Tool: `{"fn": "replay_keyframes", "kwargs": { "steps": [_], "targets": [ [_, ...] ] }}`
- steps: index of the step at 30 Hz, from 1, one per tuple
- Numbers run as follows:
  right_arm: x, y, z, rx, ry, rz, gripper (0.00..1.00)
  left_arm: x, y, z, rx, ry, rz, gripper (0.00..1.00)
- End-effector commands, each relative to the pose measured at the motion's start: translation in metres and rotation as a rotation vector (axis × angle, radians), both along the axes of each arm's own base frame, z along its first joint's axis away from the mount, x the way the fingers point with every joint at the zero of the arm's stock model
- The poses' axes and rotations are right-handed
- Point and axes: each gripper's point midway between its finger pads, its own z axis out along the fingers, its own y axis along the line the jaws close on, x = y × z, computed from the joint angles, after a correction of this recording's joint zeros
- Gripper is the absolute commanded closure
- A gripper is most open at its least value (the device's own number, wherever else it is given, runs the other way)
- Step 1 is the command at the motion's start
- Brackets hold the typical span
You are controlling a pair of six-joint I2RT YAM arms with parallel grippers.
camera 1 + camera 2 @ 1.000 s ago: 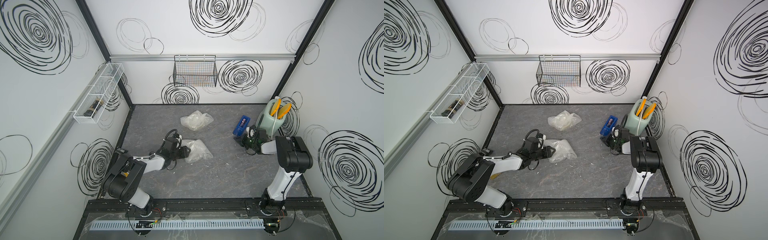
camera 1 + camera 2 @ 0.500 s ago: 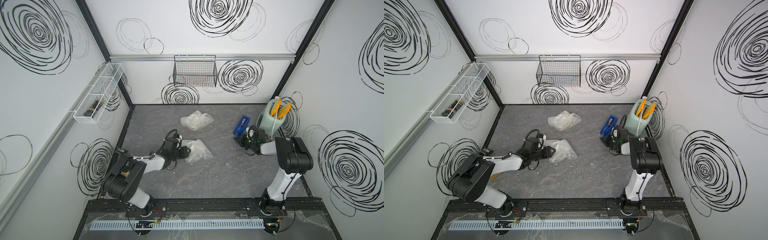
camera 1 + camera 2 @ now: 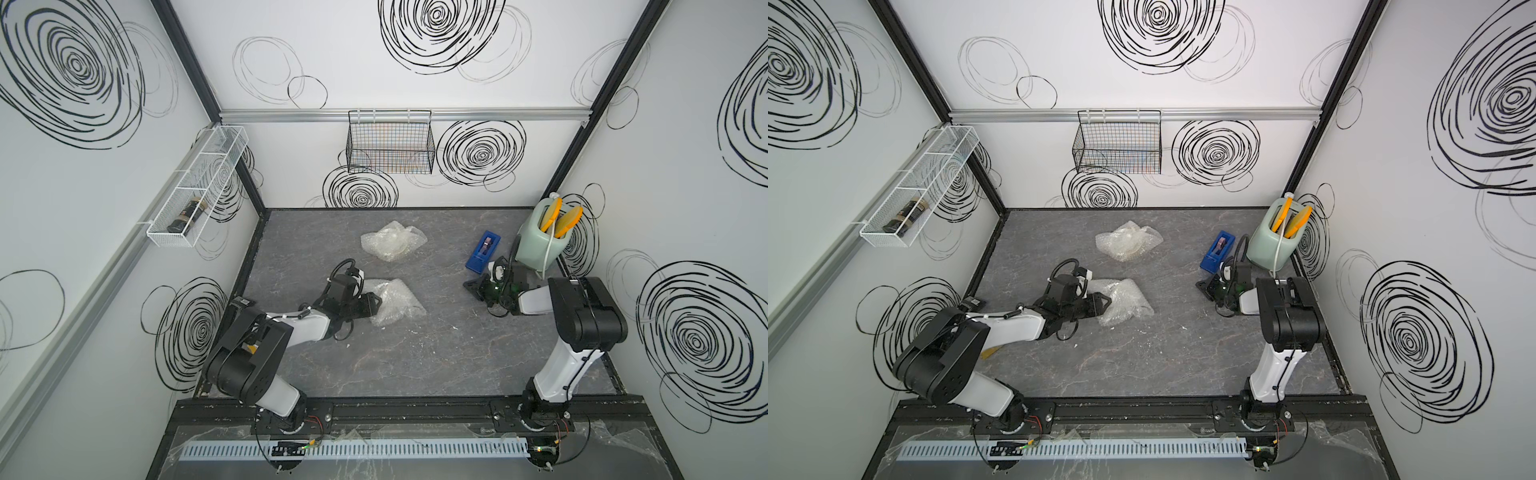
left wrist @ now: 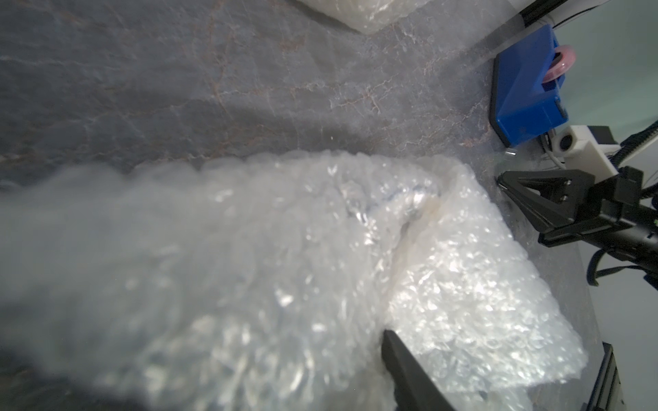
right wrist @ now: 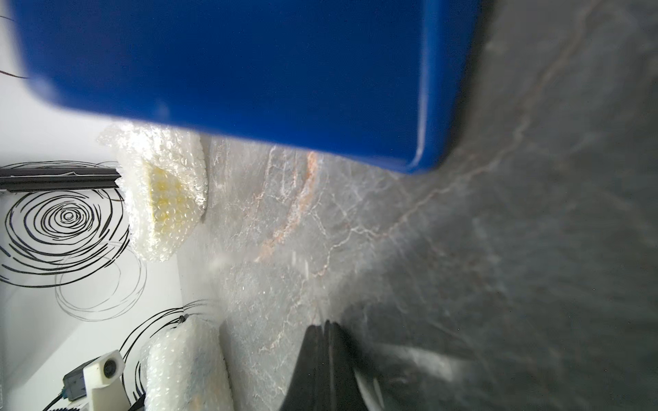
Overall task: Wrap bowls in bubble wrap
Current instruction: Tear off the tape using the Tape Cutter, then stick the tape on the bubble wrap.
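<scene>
Right arm moved a little since one second ago, left arm and both bundles as before. Pinches with left gripper (image 3: 371,306) the edge of near bubble wrap (image 3: 399,305), jaws partly apart, film bunched between; only one finger (image 4: 406,370) visible in left wrist view. Shows through this film faint blue marks of white bowl (image 4: 409,199). Keeps right gripper (image 3: 472,286) pressed together on a strip of clear tape, down near table (image 3: 415,361), just beside blue tape dispenser (image 3: 482,251). Farther back, well apart, far bubble wrap (image 3: 392,241) around cream bowl (image 5: 167,199), yellow centre seen through film in right wrist view
</scene>
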Motion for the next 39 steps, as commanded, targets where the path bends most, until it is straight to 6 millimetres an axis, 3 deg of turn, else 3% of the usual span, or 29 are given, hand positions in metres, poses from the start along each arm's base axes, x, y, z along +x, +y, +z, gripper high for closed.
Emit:
{"fn": "replay_keyframes", "kwargs": {
  "steps": [1,6,11,15,19,22,26,31,39],
  "targets": [
    [-0.031,0.012,-0.012,0.011,0.11,0.049,1.0,0.001,-0.004,0.005,0.003,-0.019,-0.015,0.48],
    [-0.023,0.055,0.057,0.019,-0.064,0.228,1.0,0.0,-0.004,0.005,0.002,-0.02,-0.017,0.48],
    [-0.033,0.115,0.126,0.033,-0.235,0.411,1.0,0.001,-0.004,0.007,0.003,-0.024,-0.014,0.48],
    [-0.051,0.173,0.156,0.067,-0.309,0.57,1.0,0.001,-0.004,0.006,0.004,-0.025,-0.015,0.48],
    [-0.067,0.225,0.168,0.089,-0.335,0.69,1.0,0.002,-0.003,0.006,0.003,-0.022,-0.013,0.48],
    [-0.076,0.252,0.164,0.093,-0.326,0.758,1.0,0.001,-0.002,0.006,0.007,-0.022,-0.01,0.48],
    [-0.078,0.269,0.146,0.082,-0.29,0.787,1.0,0.001,-0.002,0.006,0.006,-0.02,-0.012,0.49],
    [-0.082,0.277,0.109,0.081,-0.205,0.813,1.0,0.001,-0.003,0.006,0.003,-0.023,-0.013,0.48],
    [-0.087,0.269,0.056,0.021,-0.118,0.817,1.0,0.001,-0.003,0.005,0.003,-0.019,-0.014,0.48]
  ]
}}
